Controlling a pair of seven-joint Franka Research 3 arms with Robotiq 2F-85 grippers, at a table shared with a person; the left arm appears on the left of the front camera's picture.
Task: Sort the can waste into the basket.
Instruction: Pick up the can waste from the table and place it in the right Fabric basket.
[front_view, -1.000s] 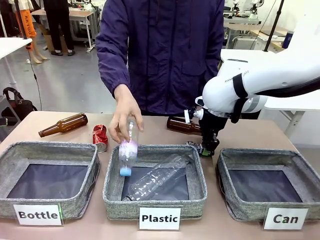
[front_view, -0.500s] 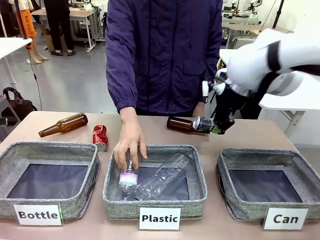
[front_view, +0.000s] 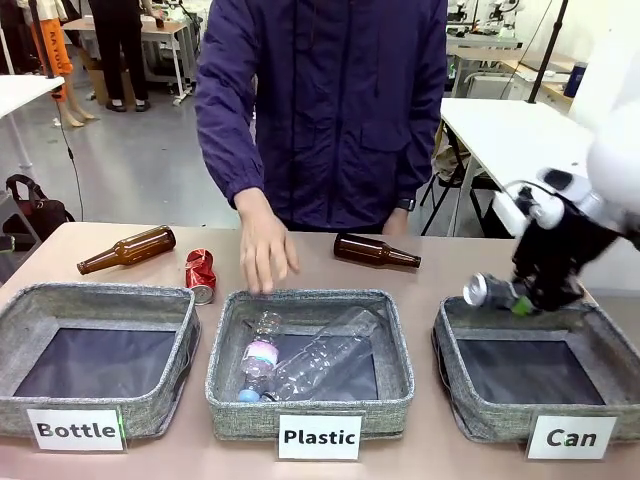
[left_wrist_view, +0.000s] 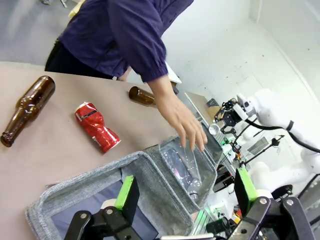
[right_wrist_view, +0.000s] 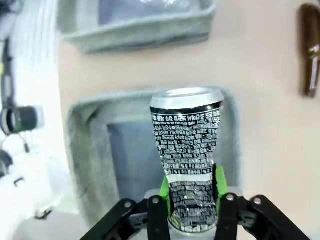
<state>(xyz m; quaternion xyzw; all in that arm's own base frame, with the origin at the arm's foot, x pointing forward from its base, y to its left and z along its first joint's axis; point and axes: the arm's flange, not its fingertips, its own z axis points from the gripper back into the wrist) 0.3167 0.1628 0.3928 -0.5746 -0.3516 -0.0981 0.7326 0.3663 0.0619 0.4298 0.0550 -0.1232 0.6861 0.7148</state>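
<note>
my right gripper (front_view: 522, 303) pinches the silver can (front_view: 488, 291), which juts toward 9 o'clock above the basket (front_view: 455, 395) rim at 11 o'clock. if i let go here, i judge it could clip that rim and bounce onto the table (front_view: 460, 268).

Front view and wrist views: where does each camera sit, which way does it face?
Front view: on the robot's side, facing the person across the table; right tool holds the silver can.
Left wrist view: along the open left tool toward the red can and person's hand.
Right wrist view: down along the right tool onto the Can basket.
Front, right wrist share the silver can.
</note>
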